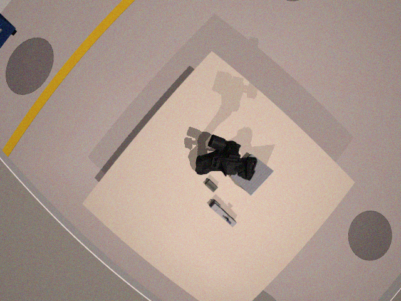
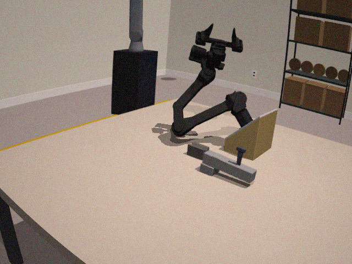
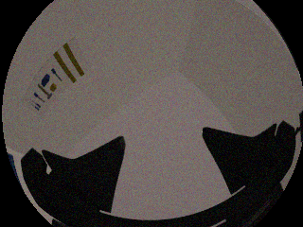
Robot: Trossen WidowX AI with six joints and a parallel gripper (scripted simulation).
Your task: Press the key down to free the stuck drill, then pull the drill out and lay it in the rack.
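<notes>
The key (image 2: 240, 155) stands upright in a grey block (image 2: 229, 166) on the beige tabletop (image 2: 113, 181), a tan wedge-shaped mount (image 2: 251, 137) just behind. The gripper (image 2: 220, 32) points upward, wide apart, empty. Shelving (image 2: 318, 59) lines the wall.

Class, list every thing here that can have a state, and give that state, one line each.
gripper: open, holding nothing, raised high and pointing upward
key: standing upright in the grey block, not pressed down
drill: still stuck
grey block: lying flat on the table
small dark block: resting on the table, untouched
tan wedge: standing on the table
</notes>
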